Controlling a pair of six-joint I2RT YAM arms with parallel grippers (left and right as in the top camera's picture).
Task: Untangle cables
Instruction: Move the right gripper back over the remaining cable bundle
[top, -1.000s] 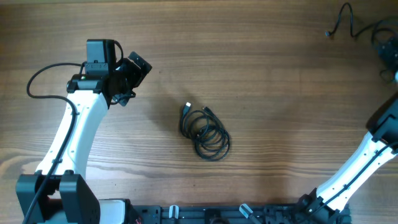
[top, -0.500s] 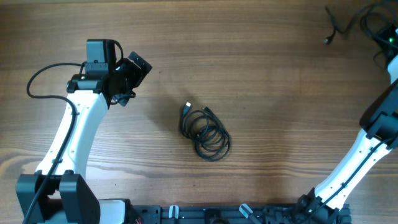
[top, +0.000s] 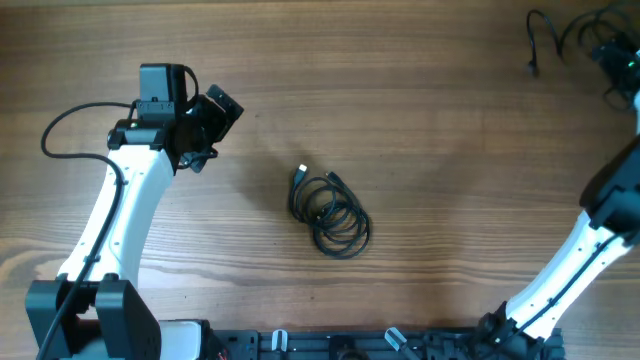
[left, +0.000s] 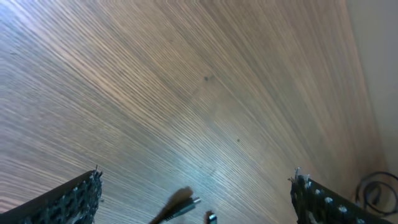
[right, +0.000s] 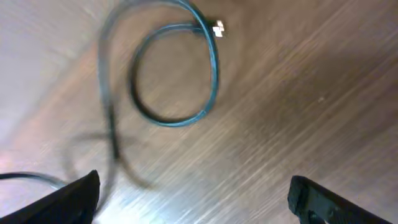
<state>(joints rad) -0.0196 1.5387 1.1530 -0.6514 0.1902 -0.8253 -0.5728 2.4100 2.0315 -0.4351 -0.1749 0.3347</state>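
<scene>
Overhead: coiled cable bundle (top: 332, 212) mid-table, right of and nearer than left gripper (top: 214, 130), long axis far-left to near-right; left arm closer. Far right, loose cable (top: 553, 35). Left wrist: jaws apart, empty; plug ends (left: 181, 201) low between them. Right wrist: right gripper (right: 193, 182) spread, empty; cable loop (right: 213, 74) just ahead.

Table (top: 450, 150) was brown, streaked wood grain. Coiled cables (top: 325, 207) were black. Loose cable (right: 214, 65) showed dark with teal sheen, plug tip (right: 217, 28) whitish. Left arm (top: 125, 215) was white, joints black.
</scene>
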